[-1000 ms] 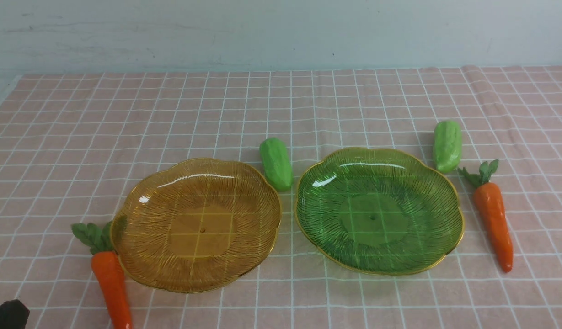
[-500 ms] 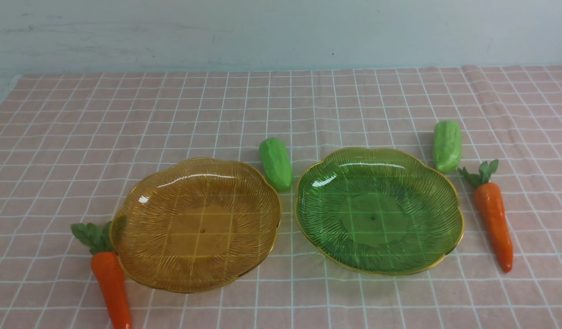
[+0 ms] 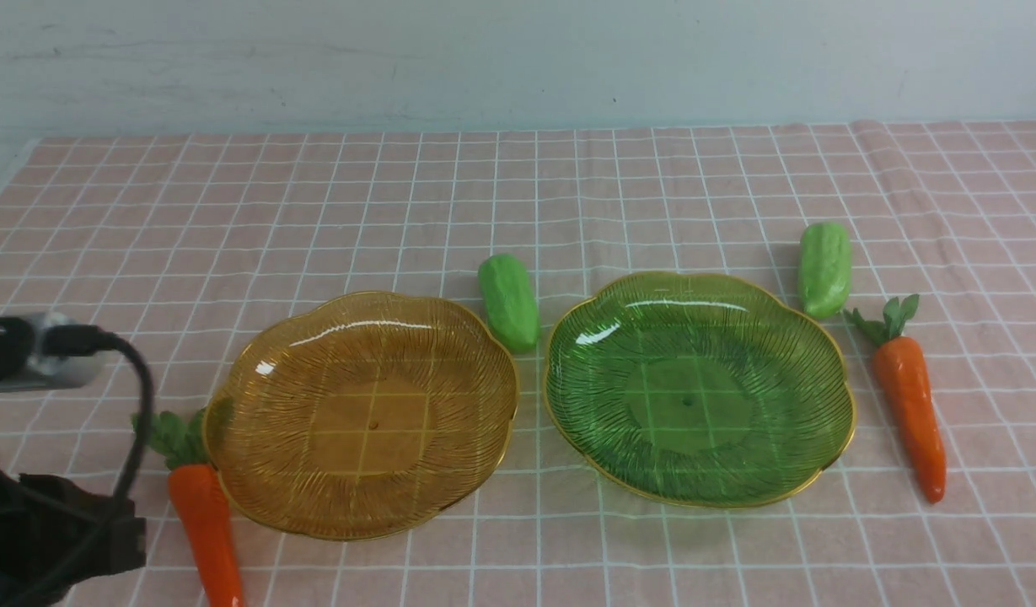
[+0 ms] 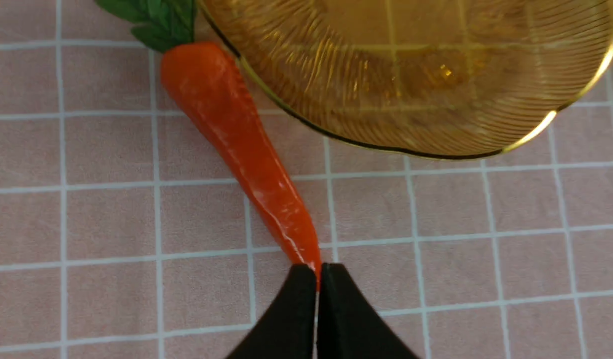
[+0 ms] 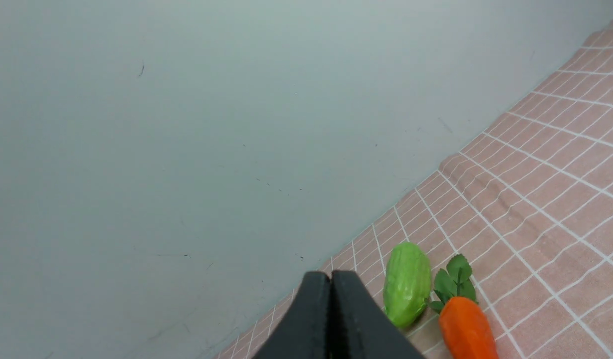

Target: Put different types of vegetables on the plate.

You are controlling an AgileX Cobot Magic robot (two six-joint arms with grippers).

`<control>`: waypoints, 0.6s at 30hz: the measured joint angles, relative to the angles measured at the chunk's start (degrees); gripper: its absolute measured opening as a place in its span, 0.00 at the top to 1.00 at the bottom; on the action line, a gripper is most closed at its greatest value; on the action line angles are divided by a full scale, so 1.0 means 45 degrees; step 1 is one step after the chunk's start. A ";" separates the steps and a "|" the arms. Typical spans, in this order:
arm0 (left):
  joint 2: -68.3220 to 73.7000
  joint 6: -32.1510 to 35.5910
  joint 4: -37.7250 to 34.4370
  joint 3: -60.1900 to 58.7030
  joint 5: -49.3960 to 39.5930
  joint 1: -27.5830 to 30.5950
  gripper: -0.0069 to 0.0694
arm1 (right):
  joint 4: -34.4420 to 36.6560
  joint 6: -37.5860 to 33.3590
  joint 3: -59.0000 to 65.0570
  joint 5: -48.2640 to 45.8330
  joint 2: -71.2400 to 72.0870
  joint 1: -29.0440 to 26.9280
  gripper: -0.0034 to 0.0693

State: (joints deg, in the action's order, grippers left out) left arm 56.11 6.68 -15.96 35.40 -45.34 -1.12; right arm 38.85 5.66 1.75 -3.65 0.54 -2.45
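In front view, the amber plate [image 3: 366,297] and green plate [image 3: 695,276] sat bare. Left wrist camera: the left gripper [image 4: 316,271], pinched closed, hung over the tip of the near-left carrot [image 4: 236,134], apparently lining up. Right wrist camera: the right gripper [image 5: 330,279], also closed, faced the far-right gourd [image 5: 407,284].

Bright diffuse light, faint shadows, sharp focus; glare streaks the amber plate [image 3: 357,324], green plate [image 3: 678,303], and carrot [image 4: 236,129] ahead of the left gripper [image 4: 316,271].

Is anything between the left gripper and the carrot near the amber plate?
Nothing visible. The shut left gripper is at the pointed tip of the carrot; the amber plate lies beside its leafy end, not between them.
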 joint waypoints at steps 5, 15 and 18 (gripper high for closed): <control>0.2184 0.0000 0.0059 0.0000 0.0563 0.0000 0.91 | -0.0602 -0.0732 -0.2428 -0.3432 -0.0648 0.0000 0.97; 0.4509 0.1102 -0.0154 0.0011 0.1265 0.0000 0.59 | -0.1816 -0.3651 -0.8610 -0.9996 -0.6601 0.0000 0.97; 0.5283 0.1114 -0.0295 0.0011 0.1731 0.0000 0.35 | -0.1623 -0.4191 -0.8728 -1.0576 -0.7474 0.0000 0.97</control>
State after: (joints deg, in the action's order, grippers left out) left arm 79.88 11.70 -17.29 35.45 -37.55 -1.12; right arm 31.55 -13.19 -37.53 -51.25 -33.09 -2.45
